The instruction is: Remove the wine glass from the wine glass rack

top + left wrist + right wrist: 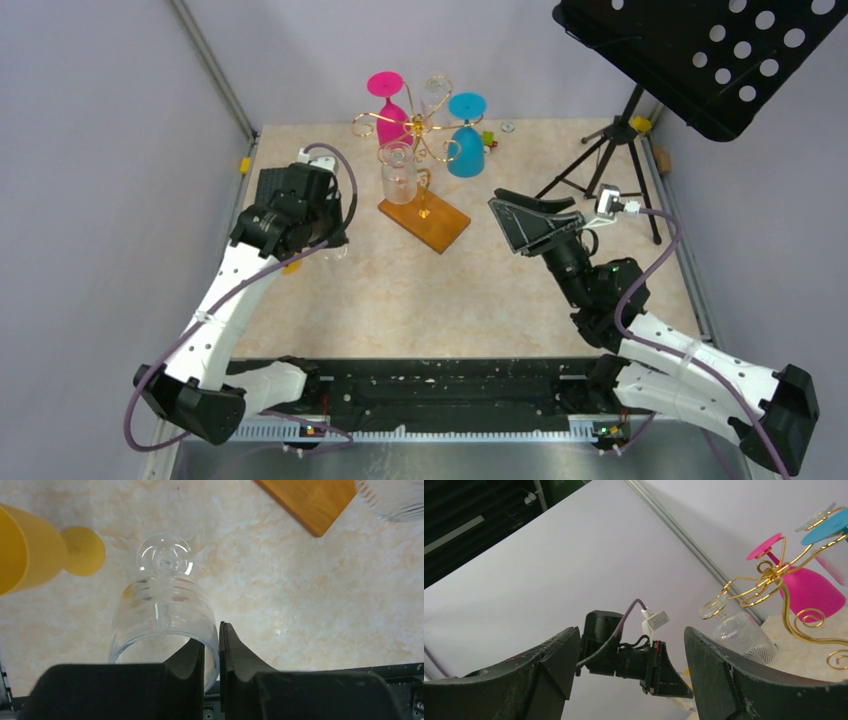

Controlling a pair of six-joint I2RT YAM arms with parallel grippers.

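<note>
The wine glass rack is gold wire on an orange-brown wooden base. A pink glass, a blue glass and a clear ribbed glass hang on it upside down. My left gripper is left of the rack, shut on the rim of a clear wine glass, one finger inside the bowl and one outside. The glass's foot points down at the table; I cannot tell if it touches. My right gripper is open and empty, right of the base; it also shows in the right wrist view.
A yellow glass stands upright on the table, left of the held glass. A black tripod music stand stands at the back right. The rack's base corner shows in the left wrist view.
</note>
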